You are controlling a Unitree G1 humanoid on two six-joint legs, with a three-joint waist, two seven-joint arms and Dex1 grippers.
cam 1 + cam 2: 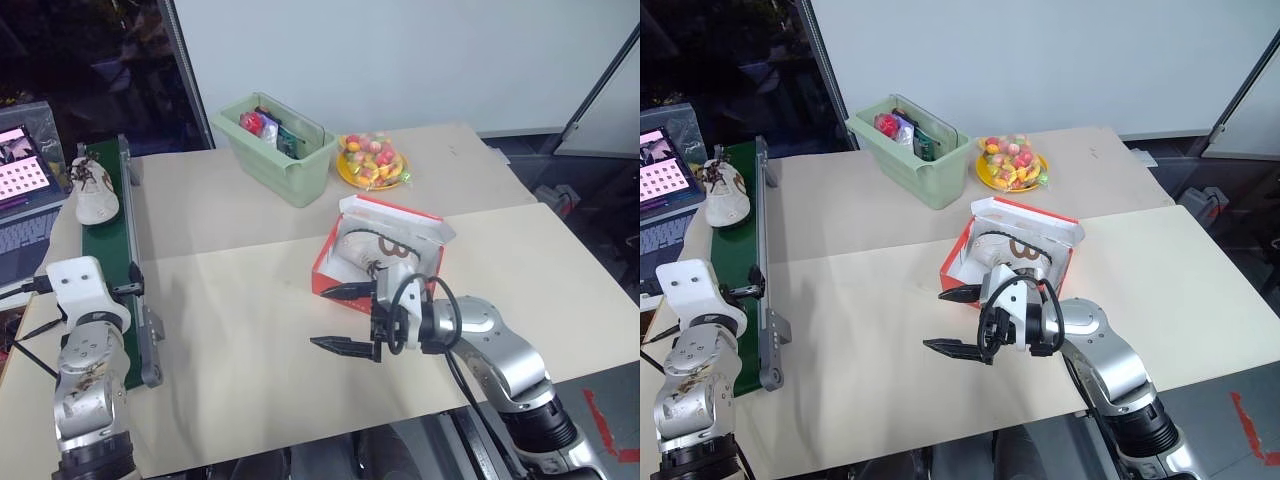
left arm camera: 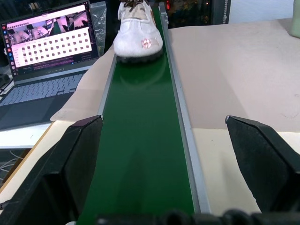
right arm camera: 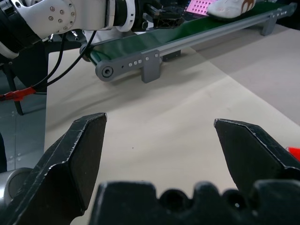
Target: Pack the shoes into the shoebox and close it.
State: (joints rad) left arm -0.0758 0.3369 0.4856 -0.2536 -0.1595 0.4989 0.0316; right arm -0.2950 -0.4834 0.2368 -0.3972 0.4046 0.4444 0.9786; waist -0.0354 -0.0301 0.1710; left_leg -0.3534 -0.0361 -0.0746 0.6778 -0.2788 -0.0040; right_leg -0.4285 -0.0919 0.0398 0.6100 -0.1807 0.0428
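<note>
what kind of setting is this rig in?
Looks like a robotics lab or test cell: a small green conveyor belt on a paper-covered table, an open laptop beside it, and staged props such as a green bin.

Even, bright light falls on my pale beige bench (image 1: 250, 330); shadows are soft; my black pincer fingers (image 2: 70, 168) look blurred up close.
</note>
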